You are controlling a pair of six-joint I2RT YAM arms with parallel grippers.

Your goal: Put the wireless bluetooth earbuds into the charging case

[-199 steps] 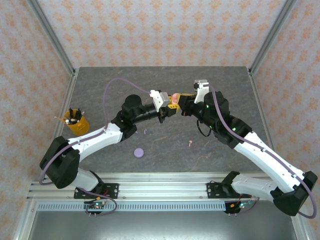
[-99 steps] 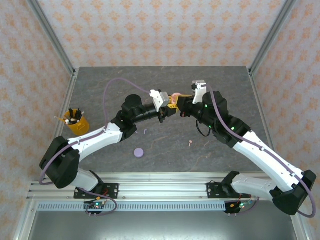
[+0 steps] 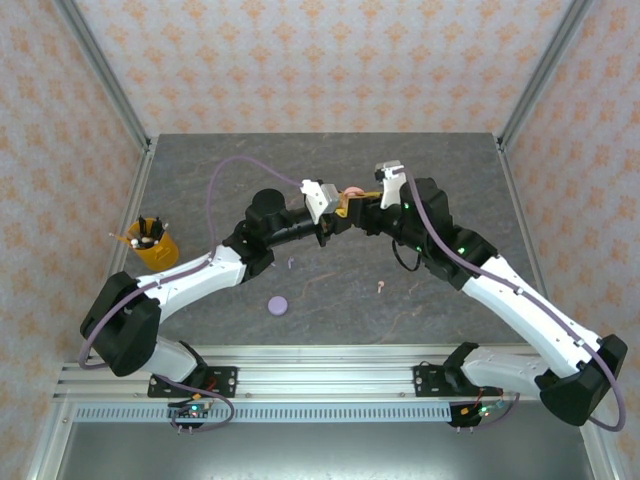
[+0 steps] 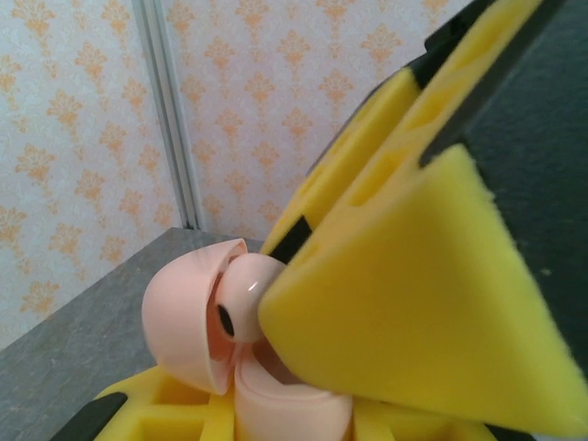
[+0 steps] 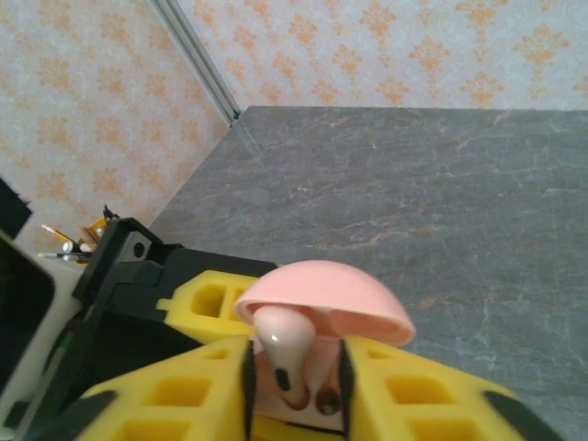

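My left gripper (image 3: 340, 212) is shut on the base of a pale pink charging case (image 3: 352, 192), held above the table with its domed lid (image 5: 322, 296) open. One pale pink earbud (image 5: 285, 344) stands in the case with its stem down in a socket; the socket beside it (image 5: 326, 400) is bare. My right gripper (image 5: 294, 390) is open, and its yellow fingers (image 5: 175, 395) flank the earbud with a gap on the right side. The left wrist view has the earbud (image 4: 246, 294) under the lid (image 4: 179, 317), next to a right finger (image 4: 413, 303). Another pink earbud (image 3: 382, 287) lies on the table.
A lilac earbud (image 3: 290, 264) and a round lilac case (image 3: 277, 305) lie on the grey table (image 3: 450, 170) in front of the left arm. A yellow cup of pencils (image 3: 152, 243) stands at the left edge. Patterned walls enclose the table.
My right gripper's jaws have parted from the pink earbud, leaving it standing in the case. The right wrist has shifted a little left. The left gripper has kept still with the case.
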